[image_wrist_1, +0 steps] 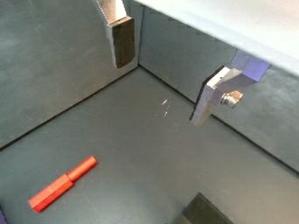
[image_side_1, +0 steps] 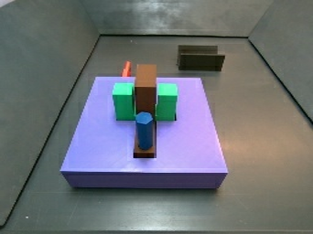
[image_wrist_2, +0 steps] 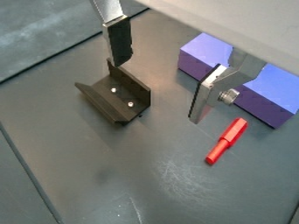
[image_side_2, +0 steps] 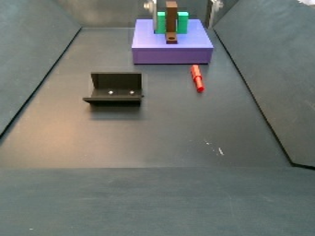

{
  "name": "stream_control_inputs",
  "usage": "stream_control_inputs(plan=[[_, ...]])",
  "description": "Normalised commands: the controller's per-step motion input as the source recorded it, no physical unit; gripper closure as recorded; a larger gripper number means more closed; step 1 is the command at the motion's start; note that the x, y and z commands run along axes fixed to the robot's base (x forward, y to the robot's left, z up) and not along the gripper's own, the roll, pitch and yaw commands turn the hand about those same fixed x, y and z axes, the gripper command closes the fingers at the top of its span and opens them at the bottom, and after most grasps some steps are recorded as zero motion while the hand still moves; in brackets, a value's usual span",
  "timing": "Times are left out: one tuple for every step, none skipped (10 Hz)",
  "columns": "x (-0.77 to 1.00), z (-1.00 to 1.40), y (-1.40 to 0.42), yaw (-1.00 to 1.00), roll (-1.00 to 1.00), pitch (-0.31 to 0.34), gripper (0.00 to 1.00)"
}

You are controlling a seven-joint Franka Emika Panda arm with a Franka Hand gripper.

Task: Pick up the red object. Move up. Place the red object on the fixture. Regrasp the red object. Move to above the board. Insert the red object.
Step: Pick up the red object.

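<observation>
red object (image_side_1: 126, 69) on floor beside board (image_side_1: 184, 151), gripper (image_wrist_2: 163, 74) cropped

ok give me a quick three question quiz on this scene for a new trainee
1. True or false: the red object lies on the grey floor beside the board.
2. What is the gripper holding?
A. the red object
B. the blue peg
C. nothing
3. Fill in: in a side view, the blue peg stands against the brown ____.

Key
1. True.
2. C: the gripper's fingers are apart with nothing between them, above the floor near the fixture.
3. bar.
</observation>
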Motion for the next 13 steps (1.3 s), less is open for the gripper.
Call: stream_control_inputs(plan=[[0.0, 0.0, 0.0, 0.0, 0.02, 0.0, 0.0], [0.02, -0.01, 0.0, 0.0, 0.0, 0.0, 0.0], [0.0, -0.25, -0.37, 0.03, 0.02, -0.03, 0.0], [0.0, -0.35, -0.7, 0.19, 0.25, 0.0, 0.0], [-0.05, -0.37, -0.72, 0.17, 0.2, -0.043, 0.0], [-0.08, -0.4, -0.63, 0.15, 0.15, -0.06, 0.0], [0.0, -0.39, -0.54, 0.18, 0.09, -0.017, 0.0], [-0.11, -0.42, -0.48, 0.09, 0.08, -0.056, 0.0], [-0.23, -0.41, -0.34, 0.01, 0.03, -0.076, 0.0], [-0.07, -0.38, -0.29, 0.05, 0.0, -0.039, 0.0], [-0.23, -0.4, -0.28, 0.09, 0.01, -0.06, 0.0], [-0.31, -0.43, -0.35, 0.09, 0.03, -0.087, 0.0], [-0.08, -0.43, -0.53, 0.17, 0.02, -0.081, 0.0]])
